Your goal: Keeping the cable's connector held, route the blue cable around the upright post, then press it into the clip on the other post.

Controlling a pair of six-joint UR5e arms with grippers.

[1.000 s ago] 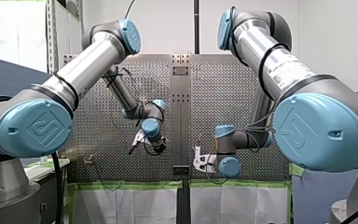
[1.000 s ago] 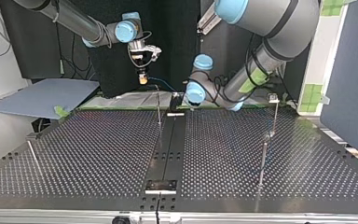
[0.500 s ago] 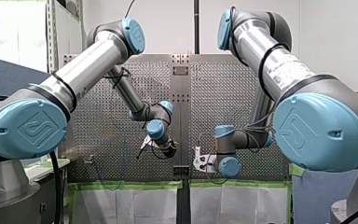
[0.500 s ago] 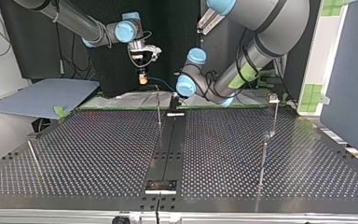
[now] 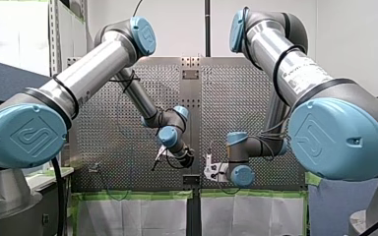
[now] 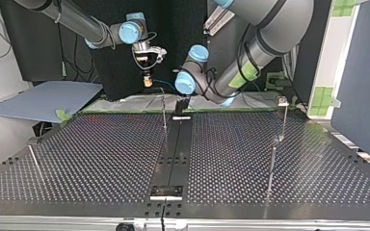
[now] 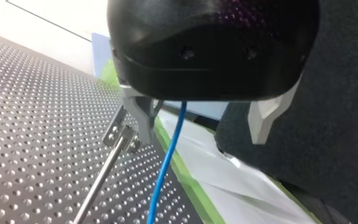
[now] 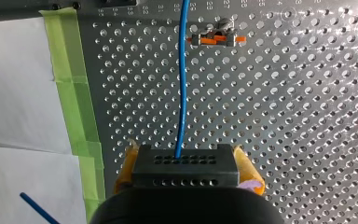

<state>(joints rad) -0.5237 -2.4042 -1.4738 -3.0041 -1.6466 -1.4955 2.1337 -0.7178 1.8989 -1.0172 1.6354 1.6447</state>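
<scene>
In the right wrist view my right gripper [image 8: 186, 176] is shut, yellow pads on a black connector [image 8: 185, 161]. The blue cable [image 8: 182, 79] runs straight ahead from it, past an orange-levered clip [image 8: 213, 38] on the plate. In the left wrist view my left gripper [image 7: 203, 137] is open, and the blue cable [image 7: 168, 158] hangs between its metal fingers, close to one of them, not gripped. A thin post with a clip head [image 7: 120, 136] stands just beside that finger. In the top view my right gripper [image 6: 147, 80] hangs above the table's far edge and my left gripper [image 6: 180, 103] is low beside the middle post [image 6: 164, 111].
More thin upright posts stand on the perforated table [image 6: 101, 159]: two at the top view's right [image 6: 284, 118] [image 6: 271, 163] and one at its near left [image 6: 34, 162]. Green tape [image 8: 72, 88] and white sheeting border the plate. A blue-grey board [image 6: 43, 98] lies at the far left.
My left arm has swung toward the table's middle, leftward in the top view, bringing its gripper next to the middle post. My right arm has stayed still with the connector.
</scene>
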